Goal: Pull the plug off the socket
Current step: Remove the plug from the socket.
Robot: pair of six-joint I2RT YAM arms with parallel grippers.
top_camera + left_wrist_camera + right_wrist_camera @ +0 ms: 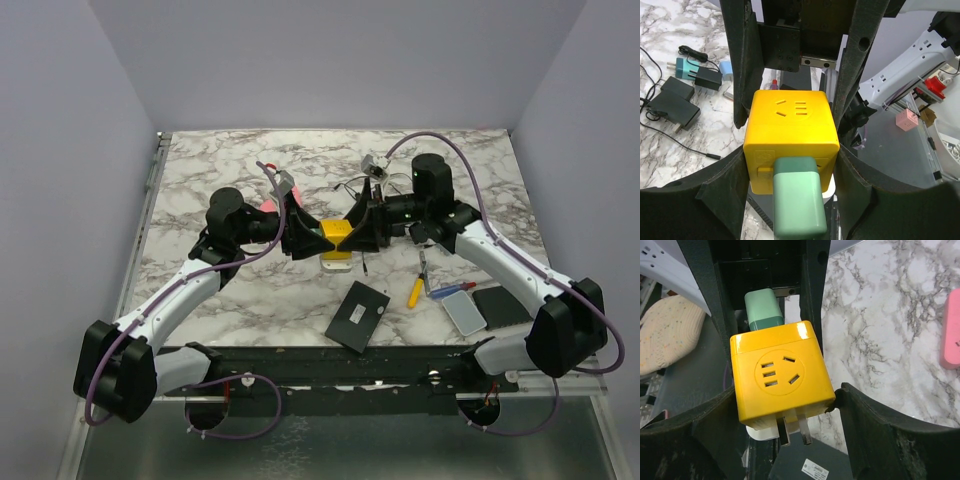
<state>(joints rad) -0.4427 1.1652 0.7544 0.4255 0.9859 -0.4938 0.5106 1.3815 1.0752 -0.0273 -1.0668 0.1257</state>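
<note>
The yellow cube socket (790, 117) is held in the air above the marble table (890, 315), between the two arms, which meet it from opposite sides. A pale green plug (799, 200) is seated in the cube face that looks toward the left arm. The left gripper (791, 150) has its jaws partly spread and straddles this plug, with a gap showing on either side of it. Its tips reach the near corners of the cube, though I cannot tell whether they press there. The right gripper (787, 389) is closing on the cube, one finger beside each side wall, and the cube is a little tilted between them. In the right wrist view the face turned up to the camera carries a round five-hole outlet, and two metal prongs stick out from the cube's lower edge beside a white block (337, 263). Off to the side lie two black chargers (670, 102) with thin cables and a teal adapter (684, 67). A pink object (951, 327) lies on the marble well apart from the cube.
</note>
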